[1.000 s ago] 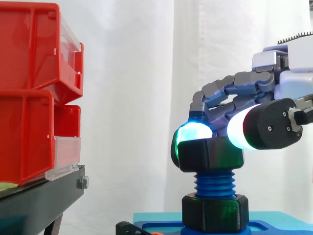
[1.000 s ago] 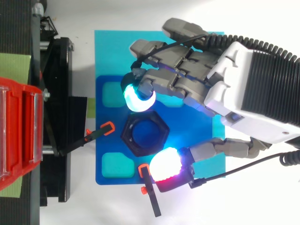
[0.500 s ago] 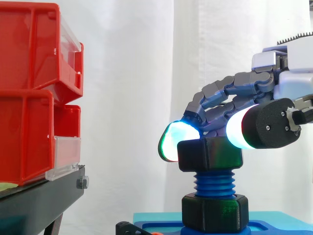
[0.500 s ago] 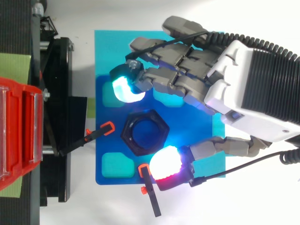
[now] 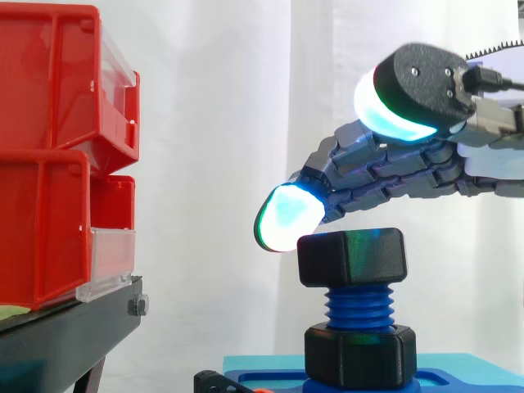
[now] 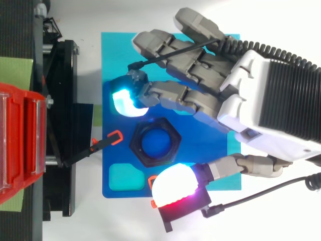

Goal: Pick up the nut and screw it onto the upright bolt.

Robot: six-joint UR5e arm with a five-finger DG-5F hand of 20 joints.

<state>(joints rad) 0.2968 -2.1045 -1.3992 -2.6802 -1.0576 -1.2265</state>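
Black nut, in the side view: sits on the top threads of the blue upright bolt, above a second black nut low down at the blue base. Over it hovers the hand, spread wide and gripping nothing, with one glowing fingertip just beside the nut's upper edge and the thumb pad high above. Stands well apart from the red bins on their black stand. From the top: rings the bolt's blue end, mid-base, flanked by fingertip and thumb pad on opposite sides, neither curled round it.
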